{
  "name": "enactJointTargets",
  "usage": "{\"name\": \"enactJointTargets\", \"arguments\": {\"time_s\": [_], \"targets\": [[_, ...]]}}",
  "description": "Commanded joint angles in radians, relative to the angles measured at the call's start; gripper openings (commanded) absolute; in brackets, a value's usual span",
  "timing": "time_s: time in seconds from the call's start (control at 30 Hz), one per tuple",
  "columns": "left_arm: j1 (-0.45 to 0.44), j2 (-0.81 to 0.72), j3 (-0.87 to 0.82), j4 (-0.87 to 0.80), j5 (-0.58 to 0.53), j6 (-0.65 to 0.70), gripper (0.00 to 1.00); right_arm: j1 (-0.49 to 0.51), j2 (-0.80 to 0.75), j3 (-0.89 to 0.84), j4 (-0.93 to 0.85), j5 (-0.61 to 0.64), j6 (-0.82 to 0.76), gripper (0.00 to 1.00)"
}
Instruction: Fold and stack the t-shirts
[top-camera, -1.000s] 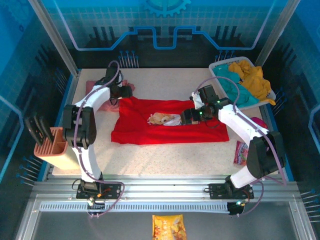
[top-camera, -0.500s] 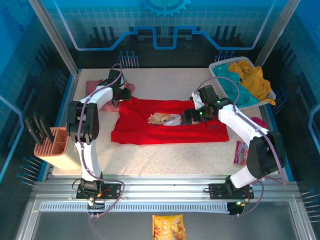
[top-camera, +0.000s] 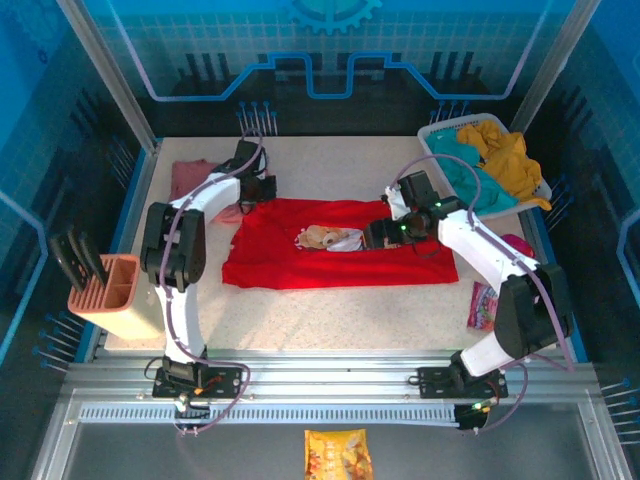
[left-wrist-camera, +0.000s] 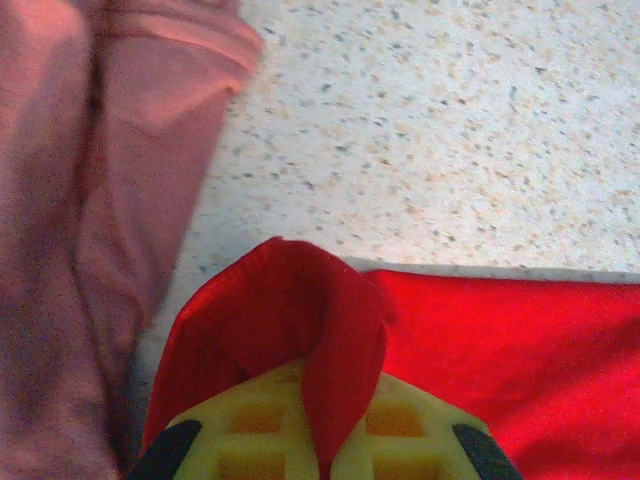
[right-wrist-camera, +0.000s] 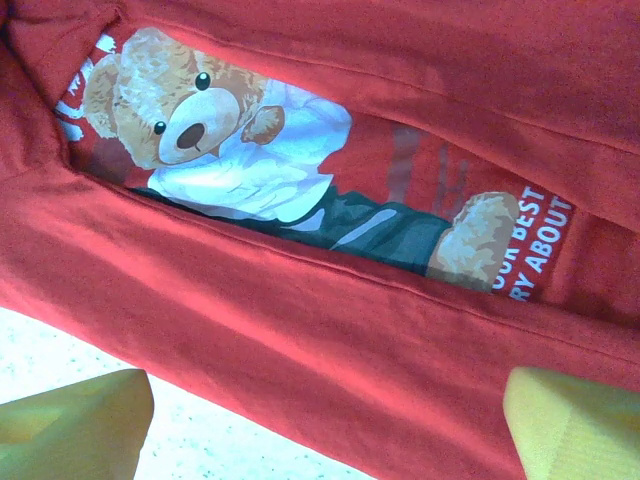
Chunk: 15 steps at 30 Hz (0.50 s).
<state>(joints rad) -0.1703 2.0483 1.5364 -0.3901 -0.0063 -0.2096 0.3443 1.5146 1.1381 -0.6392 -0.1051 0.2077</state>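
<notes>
The red t-shirt (top-camera: 340, 262) lies spread across the middle of the table, folded lengthways so that a strip of its teddy-bear print (right-wrist-camera: 215, 140) shows between two flaps. My left gripper (top-camera: 258, 190) is at the shirt's far left corner and is shut on a pinch of red cloth (left-wrist-camera: 330, 340), which stands up between the yellow fingers (left-wrist-camera: 240, 440). The dusty-pink t-shirt (top-camera: 195, 178) lies at the far left, just beside that corner (left-wrist-camera: 80, 250). My right gripper (top-camera: 378, 232) hovers over the red shirt's right half, open, its fingers (right-wrist-camera: 70, 420) wide apart above the near flap.
A white basket (top-camera: 436, 135) at the far right holds teal and yellow clothes. An orange holder with black tools (top-camera: 105, 290) stands at the left edge. A snack packet (top-camera: 482, 305) and a pink item (top-camera: 518, 243) lie at the right edge.
My left gripper has moved right, from over the pink shirt to the red shirt's far left corner, and has shut on the cloth. The right arm has hardly moved.
</notes>
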Motion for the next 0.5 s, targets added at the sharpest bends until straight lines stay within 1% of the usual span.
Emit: {"name": "enactJointTargets", "arguments": {"time_s": [0.0,0.17,0.47], "targets": [[-0.027,-0.016,0.031,-0.004,0.037,-0.019,0.0,-0.015,-0.034,-0.016,-0.018,0.008,-0.011,0.92],[-0.07,0.051,0.122,-0.036,0.044,-0.026,0.0,-0.026,-0.048,-0.033,-0.017,0.01,-0.011,0.92],[-0.081,0.167,0.327,-0.085,0.097,-0.053,0.0,-0.083,-0.082,-0.069,-0.02,0.007,-0.002,0.92]]}}
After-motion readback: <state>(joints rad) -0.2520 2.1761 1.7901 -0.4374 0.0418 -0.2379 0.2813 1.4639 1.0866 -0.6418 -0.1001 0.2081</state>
